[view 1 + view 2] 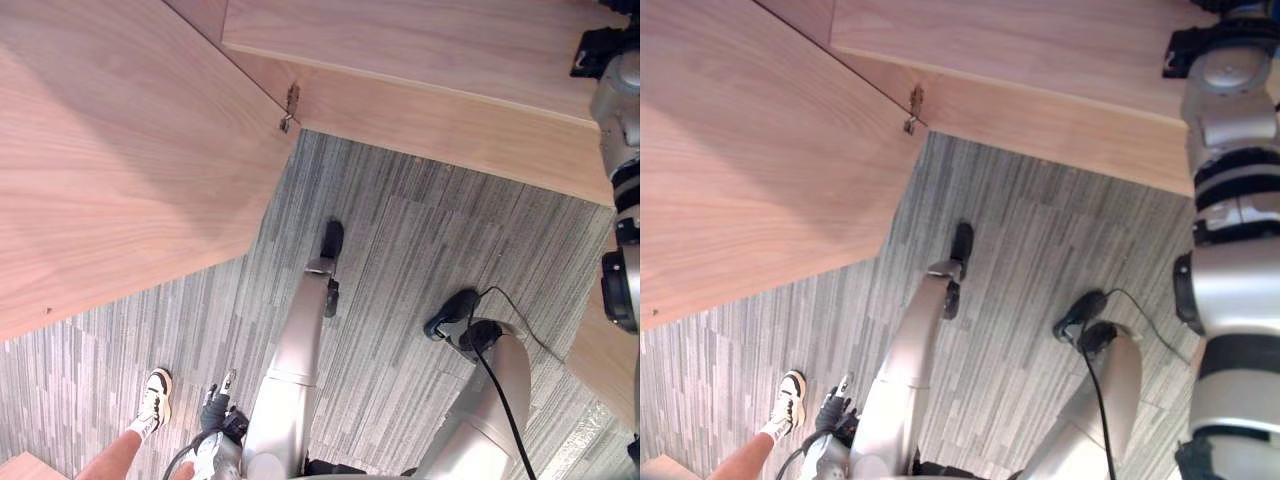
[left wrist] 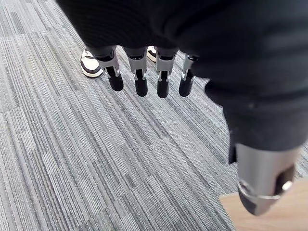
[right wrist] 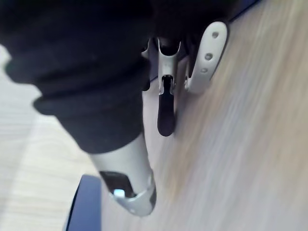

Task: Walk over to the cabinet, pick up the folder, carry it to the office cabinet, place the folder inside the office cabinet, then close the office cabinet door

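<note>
**Two empty hands, one open door**

Closest in, the left hand (image 2: pixel 140 79) is seen hanging over the grey carpet (image 1: pixel 400 260), its fingers straight and a little apart, with nothing held. Just beside it, a person's shoe (image 1: pixel 153 397) is planted on the floor. Further out, the cabinet door (image 1: pixel 120 150) is swung wide on its hinge (image 1: pixel 290 108), well clear of the office cabinet (image 1: pixel 420 50). Farthest off, the right hand (image 3: pixel 165 108) is laid along a wood face, fingers straight, nothing pinched. Past its thumb a dark blue corner, probably the folder (image 3: pixel 85 204), is caught lying on paler wood, though that cannot be confirmed.

The door-closing step is judged to be still to come. It is best done with flat fingers kept on the panel near its free edge, far from the hinge, and pushed steadily until the door is seated flush. No lettering can be read anywhere.
</note>
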Robot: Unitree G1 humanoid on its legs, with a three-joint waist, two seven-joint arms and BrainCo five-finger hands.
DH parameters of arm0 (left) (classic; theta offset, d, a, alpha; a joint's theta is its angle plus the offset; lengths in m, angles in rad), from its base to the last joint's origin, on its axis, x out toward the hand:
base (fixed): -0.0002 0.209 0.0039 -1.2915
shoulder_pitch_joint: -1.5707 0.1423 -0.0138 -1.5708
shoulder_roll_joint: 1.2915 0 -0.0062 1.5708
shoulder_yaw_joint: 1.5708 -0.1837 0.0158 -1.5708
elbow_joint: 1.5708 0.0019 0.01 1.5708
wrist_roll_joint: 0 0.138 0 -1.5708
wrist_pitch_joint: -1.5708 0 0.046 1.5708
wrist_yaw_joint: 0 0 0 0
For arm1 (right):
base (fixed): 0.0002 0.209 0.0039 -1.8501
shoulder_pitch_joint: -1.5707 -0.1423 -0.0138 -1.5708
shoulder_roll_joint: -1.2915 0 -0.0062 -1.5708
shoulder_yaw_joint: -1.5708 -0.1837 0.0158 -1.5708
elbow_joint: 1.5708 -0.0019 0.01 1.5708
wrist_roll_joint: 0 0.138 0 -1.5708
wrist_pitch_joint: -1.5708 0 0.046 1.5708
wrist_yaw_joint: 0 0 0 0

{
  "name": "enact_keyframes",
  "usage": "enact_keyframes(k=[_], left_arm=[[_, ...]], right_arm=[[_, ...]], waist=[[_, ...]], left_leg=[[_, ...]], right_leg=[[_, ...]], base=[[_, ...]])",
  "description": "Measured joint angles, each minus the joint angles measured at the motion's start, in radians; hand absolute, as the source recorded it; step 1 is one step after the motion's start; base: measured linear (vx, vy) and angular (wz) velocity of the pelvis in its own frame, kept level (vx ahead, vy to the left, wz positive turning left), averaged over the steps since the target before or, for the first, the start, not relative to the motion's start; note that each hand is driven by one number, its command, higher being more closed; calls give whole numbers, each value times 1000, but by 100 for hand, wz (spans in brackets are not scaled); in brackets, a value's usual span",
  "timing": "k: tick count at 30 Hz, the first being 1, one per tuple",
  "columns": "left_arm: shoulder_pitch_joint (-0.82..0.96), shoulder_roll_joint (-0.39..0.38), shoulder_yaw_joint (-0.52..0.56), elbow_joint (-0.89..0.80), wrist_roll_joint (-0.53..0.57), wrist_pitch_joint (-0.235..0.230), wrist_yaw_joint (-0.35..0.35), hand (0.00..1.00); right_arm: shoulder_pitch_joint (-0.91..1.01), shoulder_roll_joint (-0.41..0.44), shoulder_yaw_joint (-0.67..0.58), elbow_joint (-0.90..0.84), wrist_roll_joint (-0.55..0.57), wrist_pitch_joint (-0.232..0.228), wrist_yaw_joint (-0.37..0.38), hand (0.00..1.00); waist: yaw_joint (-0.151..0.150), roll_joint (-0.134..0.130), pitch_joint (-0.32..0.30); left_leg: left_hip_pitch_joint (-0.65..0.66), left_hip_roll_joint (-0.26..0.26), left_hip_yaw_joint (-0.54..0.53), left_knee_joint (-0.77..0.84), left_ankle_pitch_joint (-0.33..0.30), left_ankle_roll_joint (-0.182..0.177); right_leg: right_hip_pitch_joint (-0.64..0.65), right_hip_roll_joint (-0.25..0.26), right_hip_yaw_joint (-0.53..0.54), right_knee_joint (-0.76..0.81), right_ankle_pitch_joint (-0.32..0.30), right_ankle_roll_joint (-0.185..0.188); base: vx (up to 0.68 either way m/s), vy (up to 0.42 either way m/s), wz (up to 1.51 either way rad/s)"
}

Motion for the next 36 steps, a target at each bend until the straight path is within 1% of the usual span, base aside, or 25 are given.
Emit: enact_keyframes(k=[3, 7, 9, 10, 11, 13, 15, 17, 19, 23, 25, 28, 30, 33, 36], left_arm=[[0, -3, 0, -12, -10, -2, 0, 0], [0, -5, 0, -27, -20, -2, -1, 0], [0, -6, 0, -34, -20, -2, -1, 0], [0, -6, -1, -35, -20, -2, -1, 0], [0, -6, -1, -36, -20, -2, -1, 0], [0, -6, -2, -36, -20, -4, -2, 0], [-3, -6, -2, -36, -20, -6, -3, 0], [-5, -5, -3, -36, -20, -12, -3, 0], [-5, -4, -4, -34, -20, -13, -3, 0], [-5, -3, -4, -32, -19, -15, -6, 0], [-5, -2, -3, -32, -17, -19, -8, 0], [-5, -1, -2, -30, -15, -20, -10, 0], [-5, 2, 1, -29, -12, -20, -12, 0], [-5, 5, 2, -25, -4, -20, -20, 0], [0, 14, 2, -19, 23, -20, -27, 0]], right_arm=[[5, 2, -35, 0, -37, 3, -1, 0], [8, 26, -74, -6, -40, 14, -7, 0], [26, 36, -90, -36, -40, 22, -14, 0], [40, 57, -114, -52, -40, 29, -18, 0], [47, 65, -116, -63, -44, 33, -22, 0], [74, 118, -114, -92, -76, 42, -24, 0], [99, 160, -112, -121, -79, 42, -23, 0], [117, 195, -108, -148, -83, 41, -21, 0], [144, 242, -92, -186, -119, 36, -3, 0], [189, 289, -33, -226, -223, 34, 28, 0], [212, 320, -24, -232, -324, 36, 36, 0], [230, 328, -25, -232, -383, 45, 47, 0], [249, 338, -26, -232, -393, 50, 56, 0], [286, 362, -34, -232, -394, 53, 58, 0], [319, 376, -36, -249, -411, 53, 66, 0]], waist=[[4, 0, 0], [0, 0, 0], [-3, 0, 0], [-7, 0, 0], [-9, 0, 0], [-20, -1, 1], [-33, -1, 1], [-34, -1, 1], [-39, -1, 1], [-45, -2, 1], [-48, -4, 3], [-51, -9, 6], [-52, -19, 12], [-55, -26, 17], [-57, -40, 25]], left_leg=[[0, 0, 0, 1, 1, 1], [2, 3, 2, 2, 6, 4], [5, 6, 6, 2, 7, 8], [10, 8, 9, 2, 6, 9], [15, 11, 11, 2, 6, 10], [39, 17, 14, -6, 2, 8], [57, 19, 14, -15, 0, 9], [71, 29, 15, -24, 0, 9], [93, 36, 13, -40, 4, 3], [123, 52, 7, -48, 5, -10], [137, 55, -1, -53, 5, -12], [154, 54, -3, -53, 5, -10], [173, 54, -2, -53, 3, -7], [204, 56, 9, -50, -10, -6], [244, 70, 21, -64, -17, 4]], right_leg=[[1, 0, 0, -1, 1, -1], [11, 6, -1, -21, 15, -2], [18, 10, -1, -33, 23, 0], [25, 12, -1, -39, 28, 1], [29, 15, -1, -43, 30, 1], [51, 22, 0, -58, 37, 1], [66, 26, 0, -64, 37, 2], [76, 37, -1, -72, 38, 3], [93, 49, -5, -82, 38, 3], [131, 66, -18, -100, 38, 3], [153, 69, -29, -108, 38, 2], [173, 68, -32, -114, 38, 2], [193, 68, -31, -116, 38, 2], [227, 68, -29, -124, 39, 0], [265, 77, -28, -159, 48, -22]], base=[[97, -4, 1], [103, 18, -6], [100, 33, -9], [80, 29, -8], [98, 32, -14], [89, 23, -11], [85, 2, -6], [94, -18, -12], [87, -22, -10], [100, -15, -6], [99, 0, 3], [97, 10, 2], [76, 13, 1], [51, 18, -3], [41, 32, -15]])
